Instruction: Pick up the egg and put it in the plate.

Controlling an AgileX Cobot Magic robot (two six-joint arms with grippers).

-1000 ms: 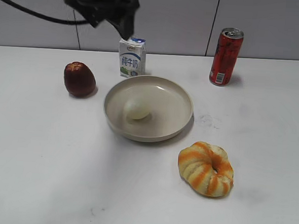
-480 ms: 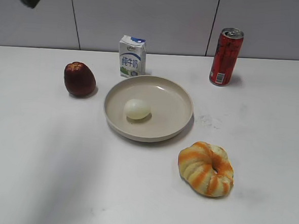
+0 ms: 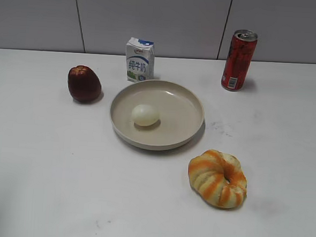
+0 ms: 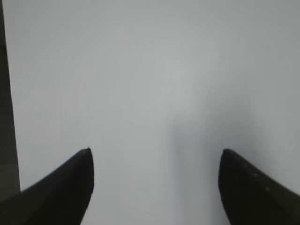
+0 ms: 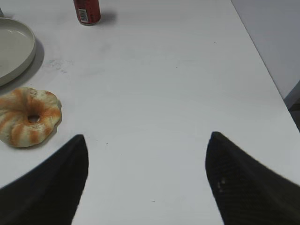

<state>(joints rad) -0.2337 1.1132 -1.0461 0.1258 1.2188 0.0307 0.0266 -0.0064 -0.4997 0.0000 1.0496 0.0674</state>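
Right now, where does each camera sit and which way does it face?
Exterior: raised in front, slanting down at the plate holding the egg; no robot parts show.
Left wrist: faces bare white surface past the open left end effector.
Right wrist: faces the table's right side past the open right end effector.
Shared by exterior and right wrist: striped bread, red can, plate.

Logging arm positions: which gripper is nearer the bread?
Right. The right gripper has the bread in view just ahead to its left; the left gripper sees only bare table.
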